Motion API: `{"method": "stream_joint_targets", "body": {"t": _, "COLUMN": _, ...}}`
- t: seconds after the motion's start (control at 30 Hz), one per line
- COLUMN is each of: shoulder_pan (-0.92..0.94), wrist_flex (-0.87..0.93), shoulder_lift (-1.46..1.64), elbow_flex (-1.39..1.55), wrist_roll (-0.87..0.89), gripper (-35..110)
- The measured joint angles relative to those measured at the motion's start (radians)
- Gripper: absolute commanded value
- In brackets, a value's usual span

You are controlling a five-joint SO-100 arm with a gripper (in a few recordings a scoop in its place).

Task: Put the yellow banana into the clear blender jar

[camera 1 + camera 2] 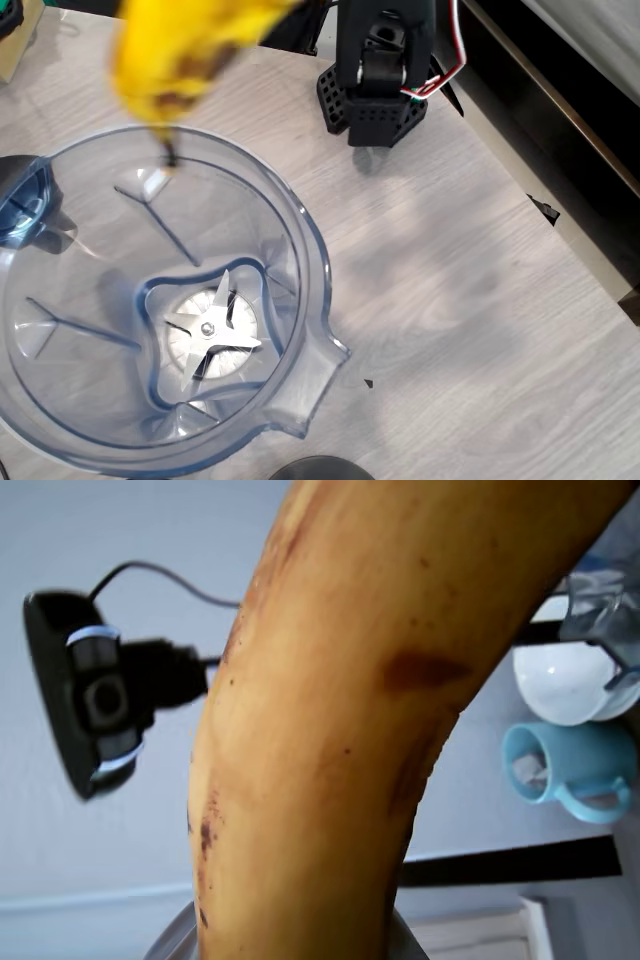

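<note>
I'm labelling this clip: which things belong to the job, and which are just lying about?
Job:
- speckled yellow banana, held up over the jar's rim
- large clear bluish plastic blender jar, steel blade inside

Lying about:
- small dark blue cap-like object
- black webcam
- light blue mug
- white bowl

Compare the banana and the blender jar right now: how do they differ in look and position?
The yellow banana is opaque, speckled brown and blurred in the overhead view, up near the camera above the table; the clear blender jar is transparent, bluish and sharp, resting on the table. The banana is curved and narrow; the jar is round and wide, with a steel blade at its base. The banana's dark tip overlaps the jar's far rim in that view.
</note>
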Motion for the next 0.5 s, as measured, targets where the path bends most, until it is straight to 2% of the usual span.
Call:
{"method": "stream_joint_targets", "body": {"t": 0.23, "shoulder_pan": 0.229, "wrist_flex": -0.061, "shoulder_lift": -0.298, "elbow_flex": 0.000, "wrist_roll": 0.097, "gripper": 6}}
{"method": "stream_joint_targets", "body": {"t": 0.5, "shoulder_pan": 0.239, "wrist_flex": -0.066, "shoulder_lift": -0.537, "elbow_flex": 0.003, "wrist_roll": 0.135, "gripper": 7}}
